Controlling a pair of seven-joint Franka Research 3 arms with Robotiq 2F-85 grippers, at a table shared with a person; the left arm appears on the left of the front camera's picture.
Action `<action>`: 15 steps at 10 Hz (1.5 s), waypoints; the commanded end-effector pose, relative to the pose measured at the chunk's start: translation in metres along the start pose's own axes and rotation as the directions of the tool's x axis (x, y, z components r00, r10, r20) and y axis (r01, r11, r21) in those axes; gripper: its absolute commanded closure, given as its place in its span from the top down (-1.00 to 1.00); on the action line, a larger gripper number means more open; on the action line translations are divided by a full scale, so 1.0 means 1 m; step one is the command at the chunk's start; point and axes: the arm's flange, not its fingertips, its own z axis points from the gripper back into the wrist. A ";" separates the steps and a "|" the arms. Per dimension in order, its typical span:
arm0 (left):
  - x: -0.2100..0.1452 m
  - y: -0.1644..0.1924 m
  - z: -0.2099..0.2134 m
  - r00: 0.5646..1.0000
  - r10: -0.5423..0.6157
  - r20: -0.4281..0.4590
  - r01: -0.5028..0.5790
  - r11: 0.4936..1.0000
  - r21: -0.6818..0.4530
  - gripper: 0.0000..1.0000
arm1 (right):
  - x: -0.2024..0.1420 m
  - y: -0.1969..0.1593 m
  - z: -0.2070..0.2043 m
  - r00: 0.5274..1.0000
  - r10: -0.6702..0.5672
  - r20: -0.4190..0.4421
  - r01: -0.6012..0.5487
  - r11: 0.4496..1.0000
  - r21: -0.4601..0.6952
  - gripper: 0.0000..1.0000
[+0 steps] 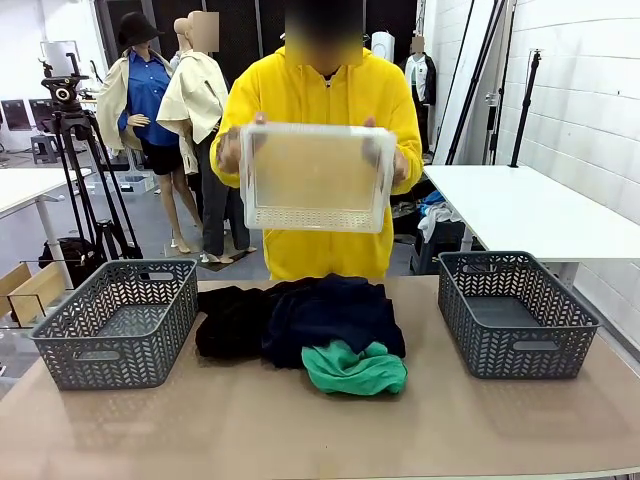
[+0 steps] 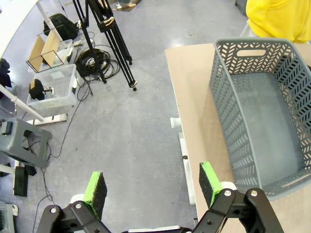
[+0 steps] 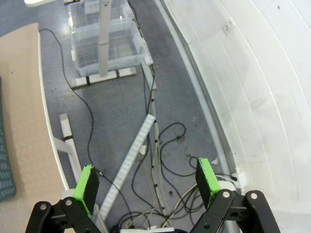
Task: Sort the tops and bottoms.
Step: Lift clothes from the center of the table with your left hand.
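Note:
A pile of tops and bottoms lies in the middle of the table in the front view: a black garment (image 1: 228, 320) at the left, a dark navy one (image 1: 335, 312) over the centre, a bright green one (image 1: 354, 368) at the front right. My left gripper (image 2: 153, 188) hangs open past the table's left edge, above the floor, beside the left grey basket (image 2: 262, 121). My right gripper (image 3: 148, 183) is open too, over the floor and cables off the table's right side. Neither holds anything.
Two empty grey baskets stand on the table, one at the left (image 1: 120, 322), one at the right (image 1: 515, 310). A person in a yellow hoodie (image 1: 320, 100) holds a clear plastic bin (image 1: 317, 178) up behind the pile. A tripod (image 2: 104, 29) stands on the floor at the left.

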 end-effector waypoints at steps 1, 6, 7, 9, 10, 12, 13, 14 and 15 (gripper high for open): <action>-0.002 0.002 0.000 1.000 -0.001 0.001 0.001 1.000 -0.002 1.00 | 0.000 -0.001 0.000 1.000 0.010 -0.005 -0.010 1.000 0.001 1.00; -0.002 0.002 0.000 1.000 -0.001 0.001 0.001 1.000 -0.002 1.00 | 0.000 -0.001 0.000 1.000 0.010 -0.005 -0.010 1.000 0.001 1.00; -0.002 0.002 0.000 1.000 -0.001 0.001 0.001 1.000 -0.002 1.00 | 0.000 -0.001 0.000 1.000 0.010 -0.005 -0.010 1.000 0.001 1.00; -0.002 0.002 0.000 1.000 -0.001 0.001 0.001 1.000 -0.002 1.00 | 0.000 -0.001 0.000 1.000 0.010 -0.005 -0.010 1.000 0.001 1.00; -0.002 0.002 0.000 1.000 -0.001 0.001 0.001 1.000 -0.002 1.00 | 0.000 -0.001 0.000 1.000 0.010 -0.005 -0.010 1.000 0.001 1.00; -0.002 0.002 0.000 1.000 -0.001 0.001 0.001 1.000 -0.002 1.00 | 0.000 -0.001 0.000 1.000 0.010 -0.005 -0.010 1.000 0.001 1.00; -0.002 0.002 0.000 1.000 -0.001 0.001 0.001 1.000 -0.002 1.00 | 0.000 -0.001 0.000 1.000 0.010 -0.005 -0.010 1.000 0.001 1.00; -0.002 0.002 0.000 1.000 -0.001 0.001 0.001 1.000 -0.002 1.00 | 0.000 -0.001 0.000 1.000 0.010 -0.005 -0.010 1.000 0.001 1.00; -0.002 0.002 0.000 1.000 -0.001 0.001 0.001 1.000 -0.002 1.00 | 0.000 -0.001 0.000 1.000 0.010 -0.005 -0.010 1.000 0.001 1.00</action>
